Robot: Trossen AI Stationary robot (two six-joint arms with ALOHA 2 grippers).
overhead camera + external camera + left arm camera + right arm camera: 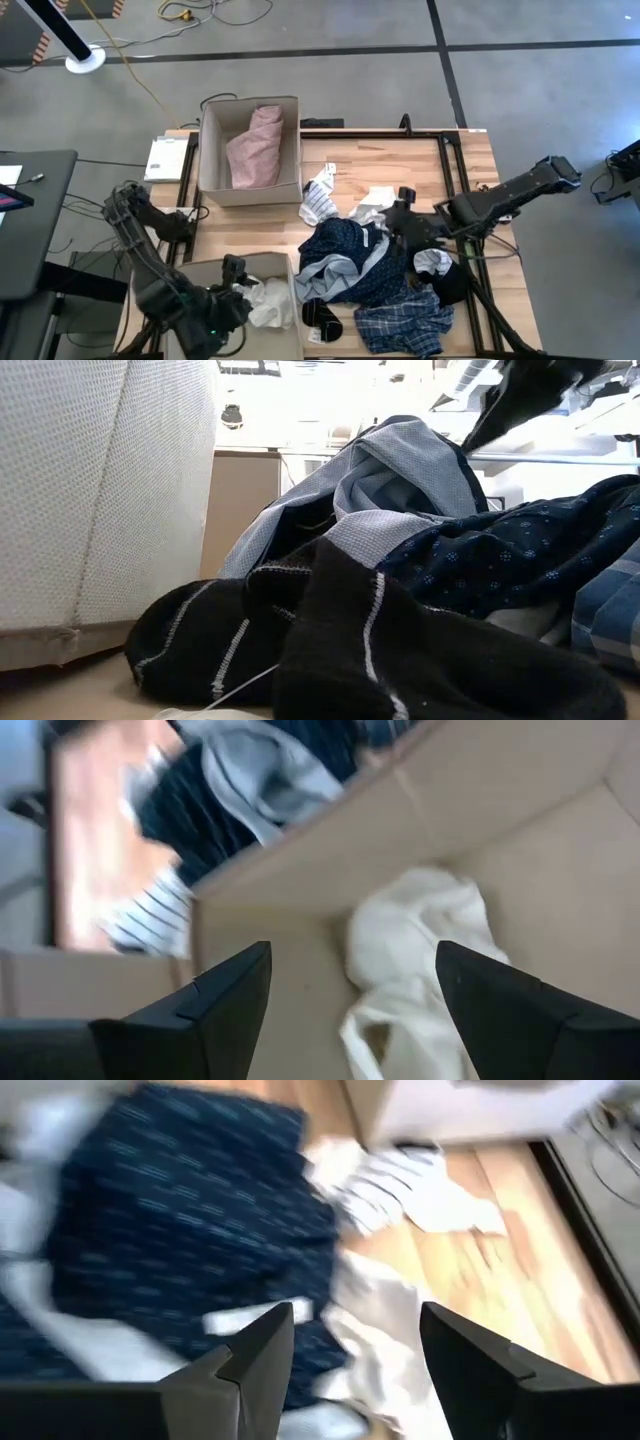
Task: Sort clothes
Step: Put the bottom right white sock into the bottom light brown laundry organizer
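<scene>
A heap of clothes (375, 270) lies on the wooden table (470, 170). A pink garment (255, 145) fills the far cardboard box (210, 150); a white garment (270, 303) lies in the near box (215, 270). The left gripper (350, 990) hangs over the white garment, fingers spread and empty. The right gripper (355, 1345) hovers over the navy dotted garment (190, 1220), fingers also spread.

high: straight down over bench (400, 160) | low: bench-level, close against clothes pile (450, 560) | wrists: near, downward, sharing pile
</scene>
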